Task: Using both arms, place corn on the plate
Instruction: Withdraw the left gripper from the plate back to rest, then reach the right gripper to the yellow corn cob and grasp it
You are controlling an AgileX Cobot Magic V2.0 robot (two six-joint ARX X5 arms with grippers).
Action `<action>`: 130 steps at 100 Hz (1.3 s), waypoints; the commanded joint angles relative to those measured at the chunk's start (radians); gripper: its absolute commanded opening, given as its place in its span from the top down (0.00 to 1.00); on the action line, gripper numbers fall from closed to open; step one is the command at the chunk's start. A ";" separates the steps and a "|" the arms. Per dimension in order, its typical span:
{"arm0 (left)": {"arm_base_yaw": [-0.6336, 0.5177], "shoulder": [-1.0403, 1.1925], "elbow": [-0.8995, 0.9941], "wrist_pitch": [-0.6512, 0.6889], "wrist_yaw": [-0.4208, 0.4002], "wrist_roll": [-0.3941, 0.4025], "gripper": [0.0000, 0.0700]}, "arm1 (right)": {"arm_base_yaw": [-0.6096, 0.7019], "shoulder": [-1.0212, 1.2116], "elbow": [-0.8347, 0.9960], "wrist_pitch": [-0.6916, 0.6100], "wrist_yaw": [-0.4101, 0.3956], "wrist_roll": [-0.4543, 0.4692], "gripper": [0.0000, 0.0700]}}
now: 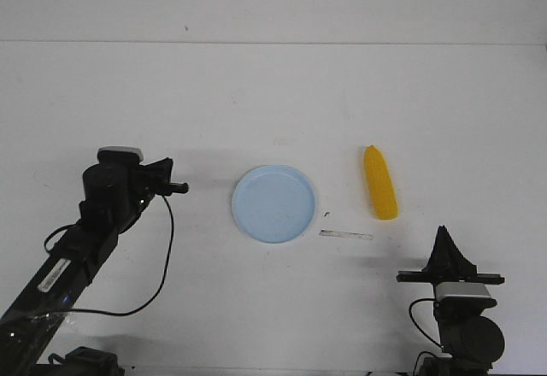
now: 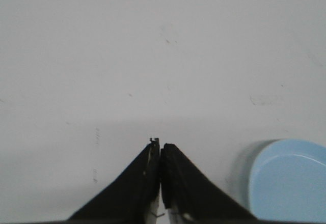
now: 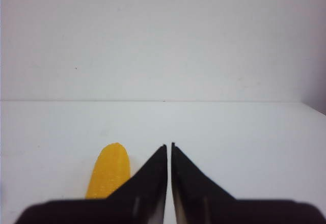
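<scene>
The yellow corn [image 1: 380, 183] lies on the white table right of the pale blue plate [image 1: 273, 203], its tapered end pointing away from me. My left gripper [image 1: 177, 187] hovers left of the plate, shut with nothing between its fingers; its wrist view shows the fingertips [image 2: 160, 143] pressed together and the plate [image 2: 290, 180] off to one side. My right gripper [image 1: 444, 232] sits near the table's front edge, below the corn, shut and empty. Its wrist view shows the corn [image 3: 108, 170] beside the closed gripper [image 3: 169, 145], partly hidden behind one finger.
A thin pale strip [image 1: 346, 235] lies on the table between the plate and my right gripper. The table's far edge [image 1: 273, 43] meets a white wall.
</scene>
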 commanded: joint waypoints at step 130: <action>0.146 -0.922 -0.401 0.052 -0.006 0.166 1.00 | -0.002 0.000 -0.001 0.010 0.000 0.013 0.98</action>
